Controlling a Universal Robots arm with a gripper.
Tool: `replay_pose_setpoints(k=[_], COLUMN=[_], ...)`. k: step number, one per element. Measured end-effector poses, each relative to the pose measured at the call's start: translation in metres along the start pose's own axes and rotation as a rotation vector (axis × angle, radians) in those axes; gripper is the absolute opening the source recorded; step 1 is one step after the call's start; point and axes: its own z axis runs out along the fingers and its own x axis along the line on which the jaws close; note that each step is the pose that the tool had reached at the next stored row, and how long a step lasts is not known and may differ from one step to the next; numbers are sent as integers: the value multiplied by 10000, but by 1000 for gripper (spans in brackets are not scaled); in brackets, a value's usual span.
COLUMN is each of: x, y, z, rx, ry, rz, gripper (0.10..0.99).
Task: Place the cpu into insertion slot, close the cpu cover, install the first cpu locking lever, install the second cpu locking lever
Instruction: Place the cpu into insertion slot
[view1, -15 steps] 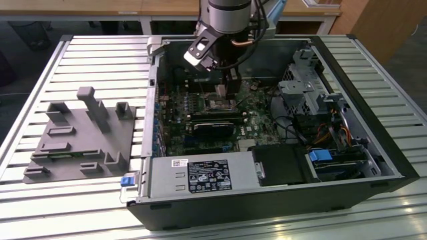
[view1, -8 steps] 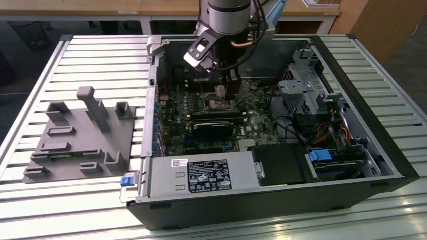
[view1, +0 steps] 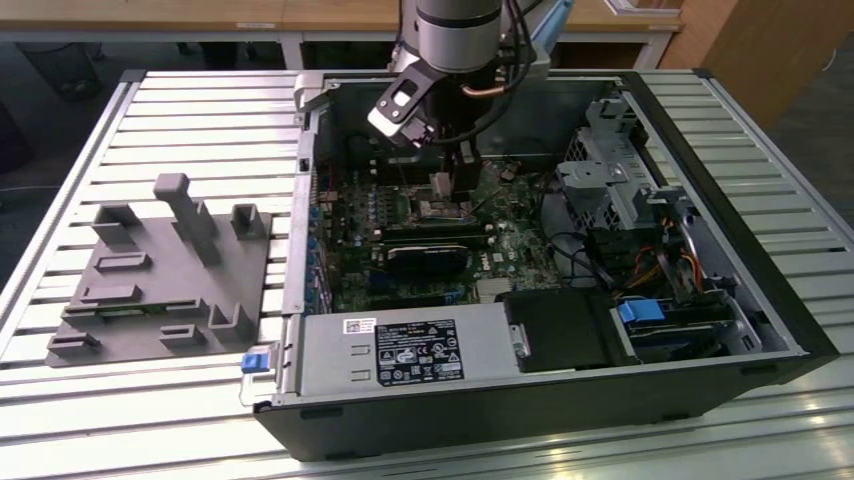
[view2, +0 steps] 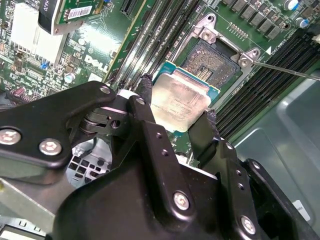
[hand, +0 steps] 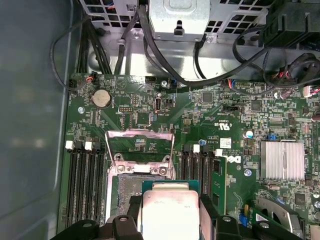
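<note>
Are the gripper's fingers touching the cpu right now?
Touching. The second wrist view shows the fingers pressed against opposite edges of the cpu, with no gap on either side.

Your gripper (view1: 451, 185) hangs inside the open computer case (view1: 534, 410), over its green circuit board (view1: 400, 215); a grey fixture (view1: 160, 270) lies beside the case on the tabletop (view1: 200, 110).

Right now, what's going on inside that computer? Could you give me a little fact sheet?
held: cpu, gripped between the fingers
cpu position: close over the slot, not seated in it
slot: empty, contacts showing
cover: flipped open
setting: open case lying on a slatted table
</note>
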Motion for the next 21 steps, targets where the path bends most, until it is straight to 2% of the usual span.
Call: replay_pose_setpoints(k=[21], x=[1], y=[-5], z=[50], rx=[0], ry=[0], rz=[0], gripper=[541])
